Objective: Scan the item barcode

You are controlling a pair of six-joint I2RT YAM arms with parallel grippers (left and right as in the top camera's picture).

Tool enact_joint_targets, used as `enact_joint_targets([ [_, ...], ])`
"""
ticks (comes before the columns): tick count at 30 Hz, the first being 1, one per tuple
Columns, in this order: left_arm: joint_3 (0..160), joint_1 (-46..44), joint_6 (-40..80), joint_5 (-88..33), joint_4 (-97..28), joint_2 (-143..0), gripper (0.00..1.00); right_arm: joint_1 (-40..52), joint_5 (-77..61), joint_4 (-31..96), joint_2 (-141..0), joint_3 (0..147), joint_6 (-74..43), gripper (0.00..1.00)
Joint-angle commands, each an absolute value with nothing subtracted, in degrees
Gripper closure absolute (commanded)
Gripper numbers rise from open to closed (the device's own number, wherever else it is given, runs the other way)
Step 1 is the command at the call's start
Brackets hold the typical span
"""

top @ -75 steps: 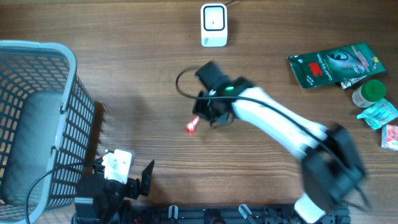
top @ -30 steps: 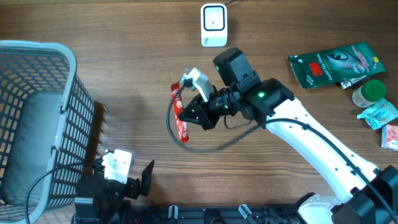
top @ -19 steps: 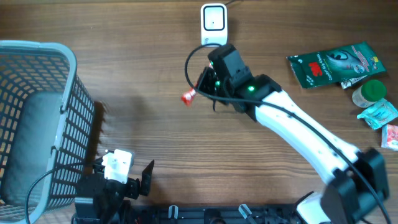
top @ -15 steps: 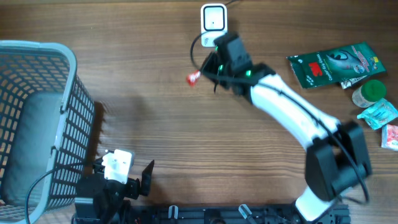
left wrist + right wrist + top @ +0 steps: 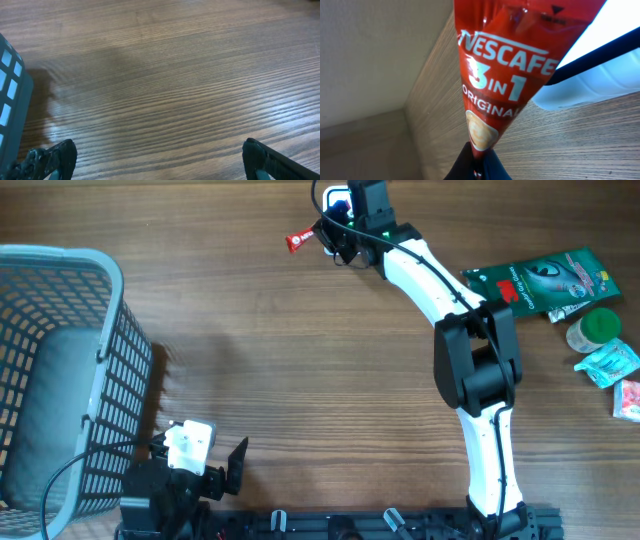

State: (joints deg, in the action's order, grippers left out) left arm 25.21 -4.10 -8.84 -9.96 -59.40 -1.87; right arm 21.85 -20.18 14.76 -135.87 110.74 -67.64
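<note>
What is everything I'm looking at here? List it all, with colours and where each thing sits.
basket: one, grey-blue, left edge of the table
scanner: one, white, far edge, partly hidden by the right arm
coffee sachet: one, red, held just left of the scanner
pouch: one, green, right side
bottle: one, green cap, right edge, below the pouch
teal packet: one, teal, right edge
pink packet: one, pink-red, right edge, partly cut off
table: one, brown wood
left gripper: one, black, open, near corner by the basket
right gripper: one, black, shut on the coffee sachet
</note>
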Motion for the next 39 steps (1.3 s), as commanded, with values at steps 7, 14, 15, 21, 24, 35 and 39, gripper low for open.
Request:
enact_joint_targets([
  [7, 25.1, -3.9, -8.6, -10.5, -59.2, -1.6, 0.00, 4.1, -31.0, 41.4, -129.6, 112.6, -52.5, 0.95],
  [14, 25.1, -3.9, -8.5, -10.5, -59.2, -1.6, 0.00, -14.4, 4.6, 67.2, -126.6, 111.4, -42.2, 0.96],
  [15, 25.1, -3.9, -8.5, -10.5, -59.2, -1.6, 0.00, -17.3, 4.5, 67.8, -126.6, 110.3, -38.6, 0.95],
  [21, 25.1, -3.9, -8.5, -10.5, -59.2, -1.6, 0.00, -27.6, -0.8, 76.8, -125.6, 114.9, -32.7, 0.02],
  [24, 25.1, -3.9, -8.5, -10.5, -59.2, -1.6, 0.00, -29.5, -10.2, 79.9, -121.6, 118.6, -26.7, 0.01],
  [35, 25.1, -3.9, -8.6, -10.5, -59.2, -1.6, 0.00, -25.7, -18.9, 92.0, -67.2, 121.0, -18.2, 0.00],
  [39, 25.1, -3.9, -8.5, -10.5, -59.2, -1.6, 0.01, -25.7, -18.9, 92.1, -53.8, 121.0, -18.2, 0.00],
])
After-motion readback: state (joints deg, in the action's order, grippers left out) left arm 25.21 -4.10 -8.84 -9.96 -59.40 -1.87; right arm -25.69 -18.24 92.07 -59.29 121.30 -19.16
